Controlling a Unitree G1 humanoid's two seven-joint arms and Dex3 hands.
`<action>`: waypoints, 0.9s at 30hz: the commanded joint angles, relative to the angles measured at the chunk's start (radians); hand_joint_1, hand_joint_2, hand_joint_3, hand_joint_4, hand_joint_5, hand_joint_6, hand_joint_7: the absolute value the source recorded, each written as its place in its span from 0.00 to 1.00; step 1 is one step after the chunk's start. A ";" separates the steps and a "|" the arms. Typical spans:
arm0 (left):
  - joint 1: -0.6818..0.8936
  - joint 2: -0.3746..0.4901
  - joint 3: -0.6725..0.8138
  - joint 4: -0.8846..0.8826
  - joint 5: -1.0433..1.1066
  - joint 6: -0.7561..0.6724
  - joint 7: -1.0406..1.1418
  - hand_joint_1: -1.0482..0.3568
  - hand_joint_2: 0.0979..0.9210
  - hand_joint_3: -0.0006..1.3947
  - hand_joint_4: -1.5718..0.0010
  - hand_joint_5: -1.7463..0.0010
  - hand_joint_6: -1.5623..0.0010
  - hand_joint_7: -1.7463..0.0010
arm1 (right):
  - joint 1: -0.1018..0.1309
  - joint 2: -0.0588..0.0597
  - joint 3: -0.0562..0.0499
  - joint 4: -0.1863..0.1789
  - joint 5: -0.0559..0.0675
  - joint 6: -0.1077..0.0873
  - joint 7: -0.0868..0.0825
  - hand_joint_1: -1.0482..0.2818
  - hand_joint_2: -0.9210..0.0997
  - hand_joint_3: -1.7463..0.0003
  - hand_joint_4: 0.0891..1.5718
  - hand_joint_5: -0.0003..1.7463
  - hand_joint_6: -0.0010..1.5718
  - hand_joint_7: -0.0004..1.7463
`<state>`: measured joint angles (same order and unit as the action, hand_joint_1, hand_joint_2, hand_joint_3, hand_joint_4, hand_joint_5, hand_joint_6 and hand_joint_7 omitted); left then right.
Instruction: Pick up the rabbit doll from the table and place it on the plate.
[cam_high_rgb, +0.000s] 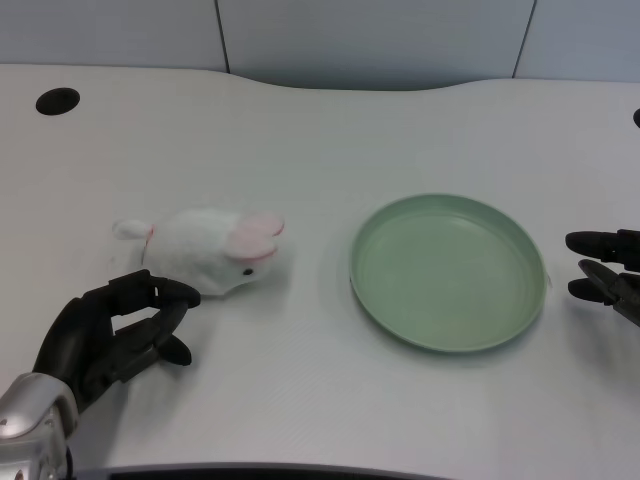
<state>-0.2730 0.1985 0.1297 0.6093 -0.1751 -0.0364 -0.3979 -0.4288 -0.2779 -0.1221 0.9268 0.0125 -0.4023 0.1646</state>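
**Rabbit on the table, left hand just short of it**

While you look for labels or print, note that none can be read: the rabbit doll (215, 248), the plate (447, 271) and the table (320, 140) all show plain surfaces.

- Rabbit doll: white plush, pink ears, one dark eye showing. It lies on the table left of centre, head toward the plate, small tail toward the picture's left.
- Plate: pale green, round, raised rim, right of centre. Nothing lies in it. You have a strip of bare table between the rabbit's nose and the plate's near rim; the two sit apart.
- Left hand (115, 335): at lower left, just below the rabbit. Fingers curled loosely with a gap between them, holding nothing. The uppermost fingertip sits right at the rabbit's lower edge; you cannot tell from this view whether it touches the plush.
- Right hand (606, 268): at the picture's right edge, just beside the plate's right rim.
- Edges: the table's far edge curves along the top. A dark round hole (57, 100) sits at far left. A dark band marks the near edge at the bottom.
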 joint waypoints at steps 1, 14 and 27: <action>0.014 0.020 -0.002 -0.009 0.006 -0.004 -0.015 0.43 1.00 0.27 0.63 0.11 0.59 0.37 | 0.000 -0.014 -0.014 0.002 0.011 -0.002 0.002 0.48 0.00 0.92 0.63 0.12 0.63 0.00; 0.013 0.021 -0.007 -0.005 0.014 -0.011 -0.009 0.42 1.00 0.27 0.62 0.12 0.58 0.38 | 0.001 -0.012 -0.015 -0.004 0.014 0.009 0.006 0.47 0.00 0.92 0.62 0.12 0.64 0.00; 0.013 0.020 -0.005 -0.006 0.010 -0.003 -0.011 0.42 1.00 0.27 0.62 0.13 0.58 0.40 | 0.002 -0.010 -0.015 -0.014 0.017 0.021 0.008 0.48 0.00 0.92 0.62 0.12 0.63 0.00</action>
<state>-0.2730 0.2031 0.1198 0.6064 -0.1681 -0.0442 -0.4094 -0.4288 -0.2778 -0.1218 0.9198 0.0148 -0.3925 0.1714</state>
